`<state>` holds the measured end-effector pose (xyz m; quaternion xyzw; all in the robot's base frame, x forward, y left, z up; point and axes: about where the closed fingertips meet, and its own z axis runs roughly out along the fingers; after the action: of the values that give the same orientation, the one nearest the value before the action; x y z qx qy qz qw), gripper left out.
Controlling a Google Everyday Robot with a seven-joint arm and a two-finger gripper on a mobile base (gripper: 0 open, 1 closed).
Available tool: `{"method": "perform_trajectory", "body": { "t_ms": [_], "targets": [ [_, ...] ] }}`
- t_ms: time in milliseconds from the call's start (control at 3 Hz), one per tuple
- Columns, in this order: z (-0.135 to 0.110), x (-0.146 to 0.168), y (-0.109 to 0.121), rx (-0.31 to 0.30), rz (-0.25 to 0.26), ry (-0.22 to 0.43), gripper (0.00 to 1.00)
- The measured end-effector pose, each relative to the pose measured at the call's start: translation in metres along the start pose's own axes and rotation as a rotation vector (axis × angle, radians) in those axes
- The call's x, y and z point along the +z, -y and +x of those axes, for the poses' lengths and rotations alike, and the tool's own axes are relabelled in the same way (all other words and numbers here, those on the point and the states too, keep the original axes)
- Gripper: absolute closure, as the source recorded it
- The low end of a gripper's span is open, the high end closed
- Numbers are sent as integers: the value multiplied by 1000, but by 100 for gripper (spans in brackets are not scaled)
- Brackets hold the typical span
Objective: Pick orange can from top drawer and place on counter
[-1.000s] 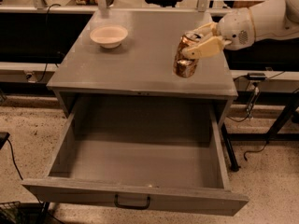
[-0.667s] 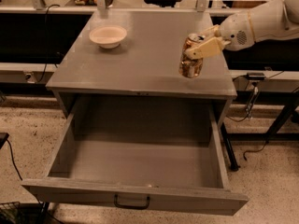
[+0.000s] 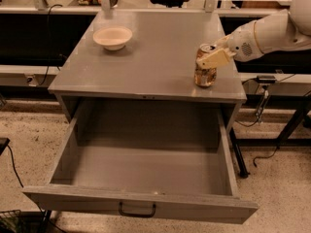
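Grey table (image 3: 160,57) is loaded with the can (image 3: 206,73), stood upright near the right front corner, base apparently on the surface. The can is being let go at its upper part by the tool (image 3: 209,58), reached in from the right; the high side grip is judged to have steadied it for setting down. Drawer (image 3: 141,205) is pulled out below, nothing seen inside. Bowl (image 3: 112,37) is sat far left, well apart. Only full release is judged left.
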<state>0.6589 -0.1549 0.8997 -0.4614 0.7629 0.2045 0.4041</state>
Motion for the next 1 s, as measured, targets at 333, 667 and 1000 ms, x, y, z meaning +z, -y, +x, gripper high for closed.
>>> {"method": "perform_trajectory", "body": {
  "t_ms": [333, 667, 1000],
  "targets": [
    [0, 4, 0, 1, -2, 0, 28],
    [0, 7, -1, 0, -7, 0, 4],
    [-5, -2, -8, -26, -26, 49, 0]
  ]
}}
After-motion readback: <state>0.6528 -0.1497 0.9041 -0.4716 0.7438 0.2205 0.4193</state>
